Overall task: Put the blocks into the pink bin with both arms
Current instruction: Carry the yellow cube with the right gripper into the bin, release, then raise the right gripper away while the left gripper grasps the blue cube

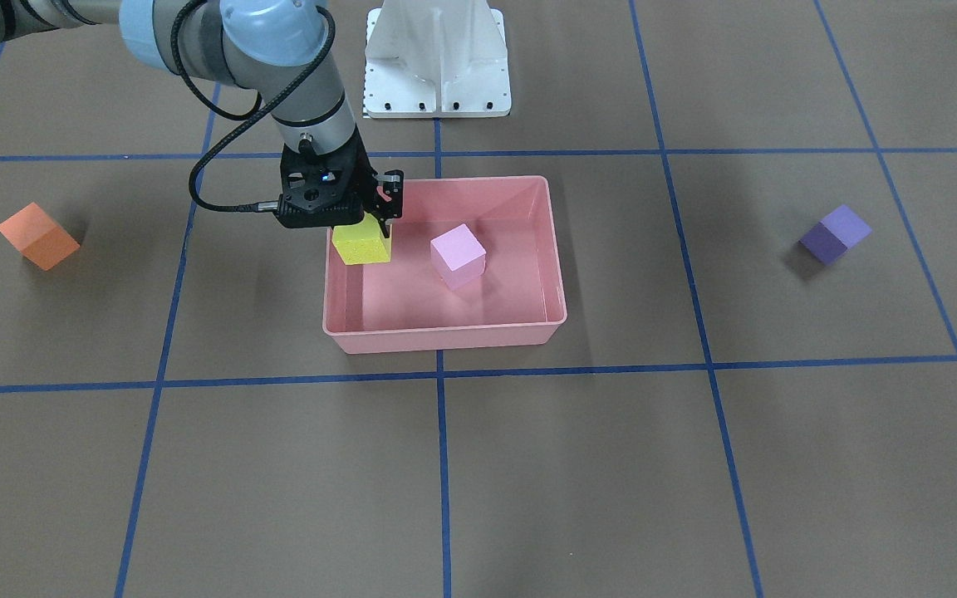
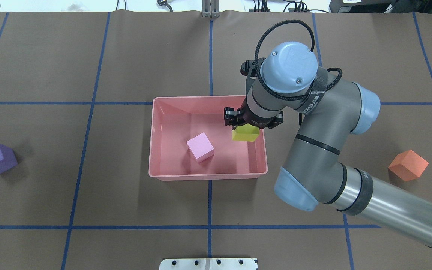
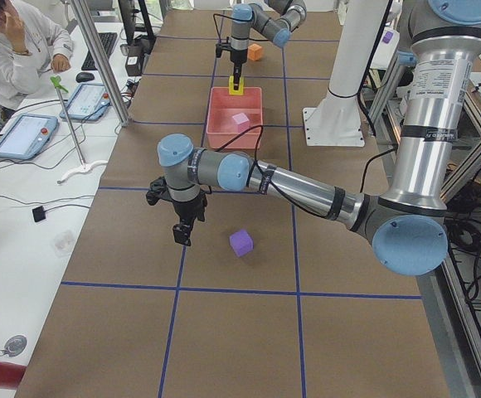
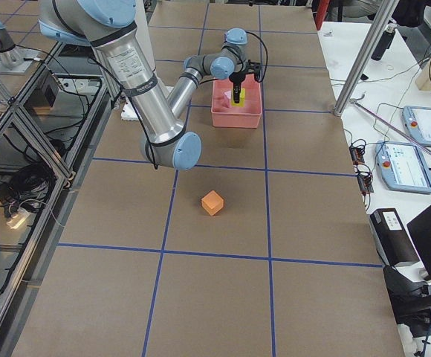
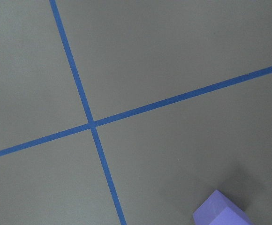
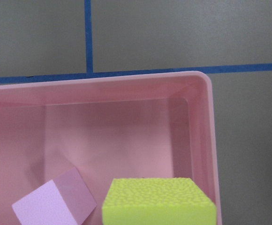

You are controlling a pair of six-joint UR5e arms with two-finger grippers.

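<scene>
The right gripper [image 1: 360, 226] is pinching the small yellow foam-like cube [image 1: 362, 243] and holds it in the air over the shallow pink plastic bin [image 1: 445, 336], close to the bin's wall on the robot's right. This looks like the drop step: next the fingers should let go so the cube lands inside, not on the rim. A pale pink-lilac cube [image 1: 458, 255] sits on the bin's floor near the middle. The left gripper [image 3: 181, 236] hangs near the purple cube [image 1: 836, 234] toward the tabletop's left end; it is spread wide open. The orange cube [image 1: 38, 236] waits toward the right end
</scene>
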